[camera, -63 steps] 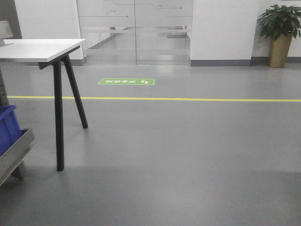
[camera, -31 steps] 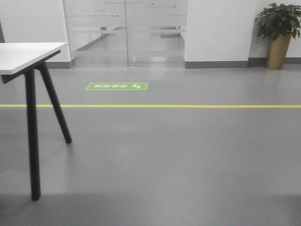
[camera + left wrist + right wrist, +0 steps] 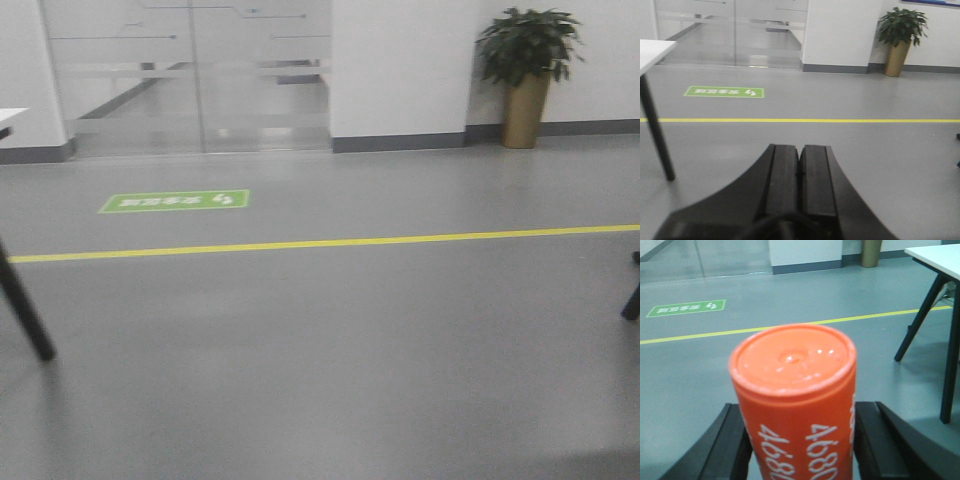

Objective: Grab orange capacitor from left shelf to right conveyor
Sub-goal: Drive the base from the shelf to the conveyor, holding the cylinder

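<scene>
In the right wrist view my right gripper (image 3: 800, 407) is shut on the orange capacitor (image 3: 797, 405), an orange cylinder with white "4680" on its side. It stands upright between the two black fingers (image 3: 730, 445), its round end towards the camera, held above the grey floor. In the left wrist view my left gripper (image 3: 800, 150) is shut and empty, its two black pads pressed together. The left shelf and the right conveyor are out of view. Neither gripper shows in the front view.
Grey floor with a yellow line (image 3: 320, 243) and a green floor sign (image 3: 175, 201). A potted plant (image 3: 527, 70) stands by the far wall. A white table with black legs (image 3: 657, 135) is at the left; another white table (image 3: 940, 315) is at the right.
The front view has swung to the right: the white table, blue bin and steel rack have slid out at the left, and the plant has moved towards the centre.
</scene>
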Robot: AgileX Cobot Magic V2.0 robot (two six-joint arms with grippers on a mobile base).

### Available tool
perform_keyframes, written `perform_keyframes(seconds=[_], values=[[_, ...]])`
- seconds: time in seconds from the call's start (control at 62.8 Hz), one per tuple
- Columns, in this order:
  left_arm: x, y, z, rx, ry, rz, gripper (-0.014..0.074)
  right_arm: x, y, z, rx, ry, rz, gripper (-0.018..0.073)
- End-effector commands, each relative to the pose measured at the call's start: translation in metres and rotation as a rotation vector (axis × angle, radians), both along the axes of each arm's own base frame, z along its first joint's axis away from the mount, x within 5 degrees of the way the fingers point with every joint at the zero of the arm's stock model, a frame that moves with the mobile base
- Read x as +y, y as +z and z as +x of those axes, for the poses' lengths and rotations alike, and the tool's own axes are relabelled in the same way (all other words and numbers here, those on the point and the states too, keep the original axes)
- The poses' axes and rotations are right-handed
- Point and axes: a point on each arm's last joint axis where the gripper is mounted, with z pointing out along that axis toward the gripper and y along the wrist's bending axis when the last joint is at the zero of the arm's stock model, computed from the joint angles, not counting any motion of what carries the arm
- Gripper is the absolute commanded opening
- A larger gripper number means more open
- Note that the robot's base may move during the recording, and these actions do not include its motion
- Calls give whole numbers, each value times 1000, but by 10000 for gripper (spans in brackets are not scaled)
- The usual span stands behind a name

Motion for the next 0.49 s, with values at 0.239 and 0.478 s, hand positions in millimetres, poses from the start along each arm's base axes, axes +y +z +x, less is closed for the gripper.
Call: perform_keyframes(seconds=[0.239, 0.478], values=[[0, 11, -2, -113, -1, -13, -105, 0, 15, -5, -120, -1, -22, 182], [0, 11, -2, -113, -1, -13, -105, 0, 15, -5, -120, -1, -22, 182]])
